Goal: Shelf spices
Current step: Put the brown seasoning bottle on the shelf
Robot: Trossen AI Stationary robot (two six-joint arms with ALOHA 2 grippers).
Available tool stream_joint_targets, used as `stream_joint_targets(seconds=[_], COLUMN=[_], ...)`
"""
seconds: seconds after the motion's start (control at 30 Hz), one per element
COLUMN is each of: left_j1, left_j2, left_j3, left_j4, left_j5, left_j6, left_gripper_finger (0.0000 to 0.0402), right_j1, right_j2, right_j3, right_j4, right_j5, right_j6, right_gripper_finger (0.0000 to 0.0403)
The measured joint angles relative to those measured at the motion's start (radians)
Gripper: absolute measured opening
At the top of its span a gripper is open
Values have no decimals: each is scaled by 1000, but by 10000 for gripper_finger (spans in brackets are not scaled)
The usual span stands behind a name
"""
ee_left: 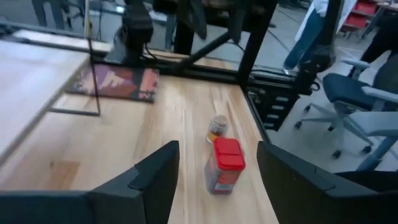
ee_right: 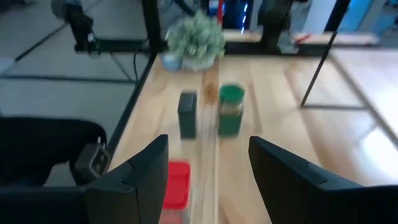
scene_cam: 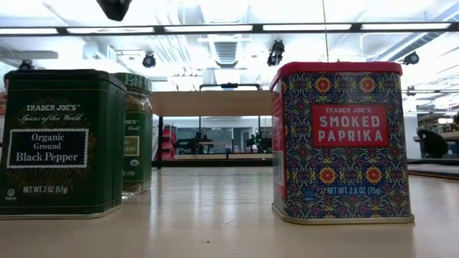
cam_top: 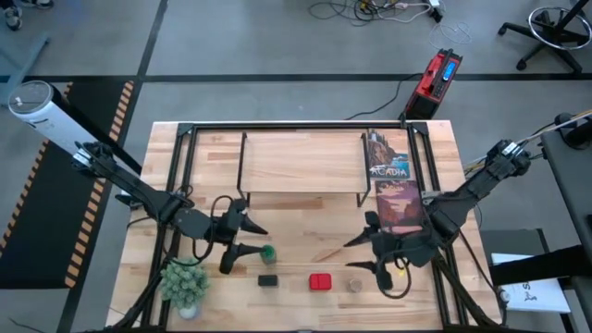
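High view: we are holding our left pincer (cam_top: 246,244) open just beside the green-capped jar (cam_top: 268,252), our right pincer (cam_top: 359,253) open above the round tan-brown jar (cam_top: 355,285); the dark tin (cam_top: 268,280) and red tin (cam_top: 320,281) are sitting between them on the table (cam_top: 305,222), the shelf (cam_top: 302,164) standing bare behind. Low view: both tins (scene_cam: 60,142) (scene_cam: 340,142) are standing upright.

We see a red floral-patterned paprika tin (scene_cam: 341,140), dark green pepper tin (scene_cam: 61,142), green-capped jar (cam_top: 268,252), light-wood bench (cam_top: 305,231).
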Motion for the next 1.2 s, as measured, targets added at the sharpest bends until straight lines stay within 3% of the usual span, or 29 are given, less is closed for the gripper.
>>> stream_joint_targets(seconds=[0.17,0.6,1.2], left_j1=[3,13,14], left_j2=[-18,-19,-18], left_j3=[0,0,0], left_j4=[-7,-28,-72], left_j5=[-92,-143,-145], left_j6=[30,14,-25], left_gripper_finger=[212,222,225], right_j1=[2,28,98], right_j2=[32,213,476], right_j3=[0,0,260], right_j4=[-71,-131,-470], right_j5=[-60,-295,-269], right_j6=[67,225,221], right_gripper_finger=[199,203,258])
